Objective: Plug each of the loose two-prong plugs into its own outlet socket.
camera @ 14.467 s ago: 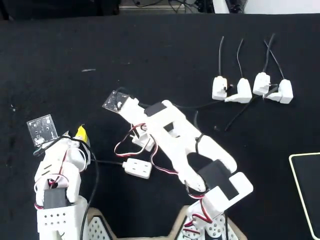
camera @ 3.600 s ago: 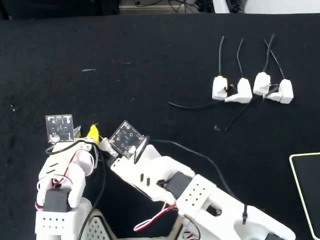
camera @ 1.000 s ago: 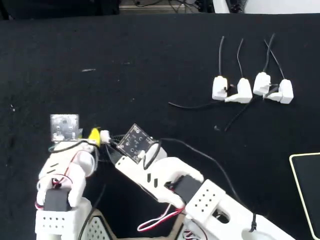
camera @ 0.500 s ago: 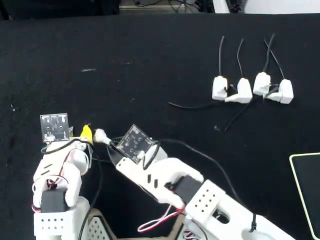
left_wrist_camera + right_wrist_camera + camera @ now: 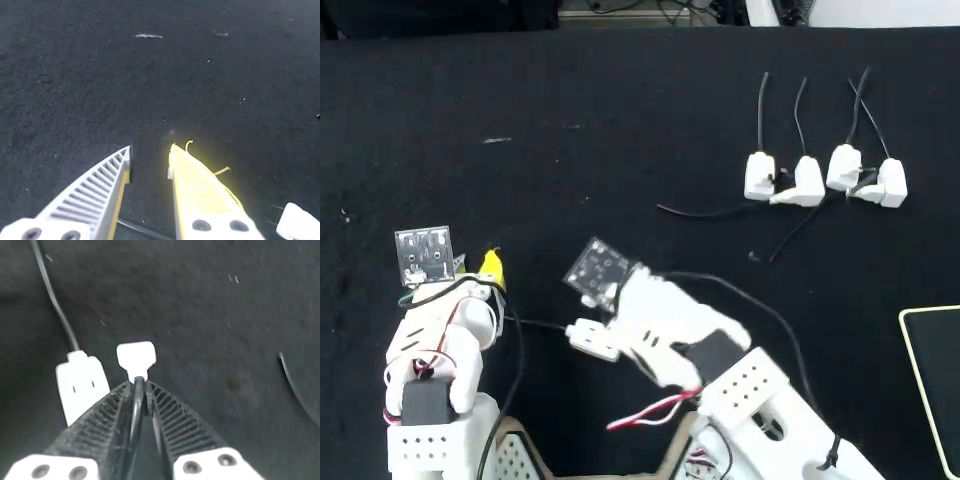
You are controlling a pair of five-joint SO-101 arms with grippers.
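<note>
White plug (pinched by right gripper) just beside outlet socket; apart.

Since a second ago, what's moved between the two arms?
The right gripper, shut on the cord just behind a white plug, drew away from the left gripper and swung right and back toward the bases. The plug now lies beside the outlet socket, which the arm had covered. The left gripper, open, barely shifted. The four white plugs far right stayed put.
</note>
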